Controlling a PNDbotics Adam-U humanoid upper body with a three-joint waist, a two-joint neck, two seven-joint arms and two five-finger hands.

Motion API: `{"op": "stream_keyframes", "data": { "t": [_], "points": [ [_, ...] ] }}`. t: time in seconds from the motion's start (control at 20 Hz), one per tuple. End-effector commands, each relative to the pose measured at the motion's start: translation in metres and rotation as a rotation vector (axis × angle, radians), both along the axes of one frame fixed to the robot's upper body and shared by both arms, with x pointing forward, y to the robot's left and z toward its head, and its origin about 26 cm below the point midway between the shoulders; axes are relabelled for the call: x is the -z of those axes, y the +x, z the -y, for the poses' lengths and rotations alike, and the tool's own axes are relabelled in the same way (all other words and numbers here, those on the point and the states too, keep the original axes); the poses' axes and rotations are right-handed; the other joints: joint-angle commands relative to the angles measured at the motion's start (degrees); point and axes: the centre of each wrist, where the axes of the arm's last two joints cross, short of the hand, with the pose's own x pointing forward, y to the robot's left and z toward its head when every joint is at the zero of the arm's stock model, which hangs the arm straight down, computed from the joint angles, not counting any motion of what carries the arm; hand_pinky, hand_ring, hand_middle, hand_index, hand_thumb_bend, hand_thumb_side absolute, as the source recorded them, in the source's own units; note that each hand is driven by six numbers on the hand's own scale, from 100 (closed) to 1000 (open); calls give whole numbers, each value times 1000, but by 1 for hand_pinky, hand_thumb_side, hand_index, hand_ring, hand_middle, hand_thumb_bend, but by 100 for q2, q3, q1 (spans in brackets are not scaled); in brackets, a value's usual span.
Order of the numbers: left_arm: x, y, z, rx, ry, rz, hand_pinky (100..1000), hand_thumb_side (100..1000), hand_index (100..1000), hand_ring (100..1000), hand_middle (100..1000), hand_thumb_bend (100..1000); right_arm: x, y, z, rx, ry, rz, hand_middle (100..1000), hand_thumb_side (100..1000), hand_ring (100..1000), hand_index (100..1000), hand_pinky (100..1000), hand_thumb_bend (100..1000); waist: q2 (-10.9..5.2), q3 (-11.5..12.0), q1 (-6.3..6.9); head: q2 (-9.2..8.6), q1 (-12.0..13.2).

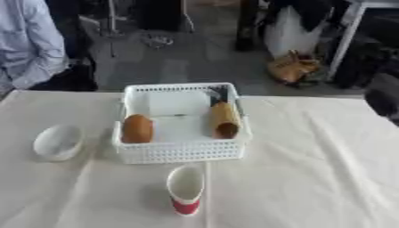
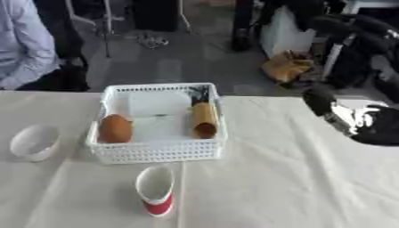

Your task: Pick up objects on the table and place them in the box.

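Behind my work table: floor and some stored things

I see a white cloth (image 1: 311,178) covering the table. On the grey floor (image 1: 179,67) behind it lies a crumpled brown bag (image 1: 292,67), next to a white bag (image 1: 288,33) and a white table leg (image 1: 343,40). Dark stand legs (image 1: 117,26) are further left.

Cup (image 1: 186,189) before filled basket (image 1: 181,153)

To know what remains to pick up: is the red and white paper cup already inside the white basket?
No, the paper cup stands on the table in front of the white basket, outside its near wall.
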Motion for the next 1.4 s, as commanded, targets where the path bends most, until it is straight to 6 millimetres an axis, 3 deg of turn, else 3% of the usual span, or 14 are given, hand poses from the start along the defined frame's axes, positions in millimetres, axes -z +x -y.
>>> {"op": "stream_keyframes", "data": {
  "t": [0.05,0.2,0.25,0.3,0.7,0.9,1.4],
  "points": [
    [-7,-3,-2,4,29,14,902,1000,989,882,920,286,-15,-5,-14,-35,-150,-11,905,1000,904,990,773,371,-123,9,-11,-60,-47],
    [-6,-3,-1,8,31,4,900,1000,986,879,919,282,-20,-5,-30,-74,-233,-28,907,1000,905,991,774,368,-129,20,-13,-80,-76],
    [-6,-3,-1,8,32,2,899,1000,985,878,919,280,-21,-5,-34,-84,-252,-32,908,1000,906,992,776,410,-130,22,-12,-87,-83],
    [-6,-3,-1,10,33,-1,899,1000,985,878,919,280,-22,-5,-40,-103,-277,-35,909,1000,906,992,776,361,-133,26,-11,-95,-91],
    [-4,-4,-1,14,36,-11,897,1000,985,873,919,279,-30,-7,-83,-201,-425,-13,920,1000,916,995,789,347,-156,34,-9,-115,-167],
    [-3,-4,-1,15,35,-17,896,1000,984,870,918,274,-25,-7,-99,-193,-500,-22,940,1000,931,1000,808,554,-167,41,-28,-97,-195],
    [-2,-4,-1,16,29,-26,894,1000,979,861,916,269,-2,16,-124,-133,-547,-160,935,1000,908,1000,784,565,-168,61,-41,-70,-215]
  ]
}}
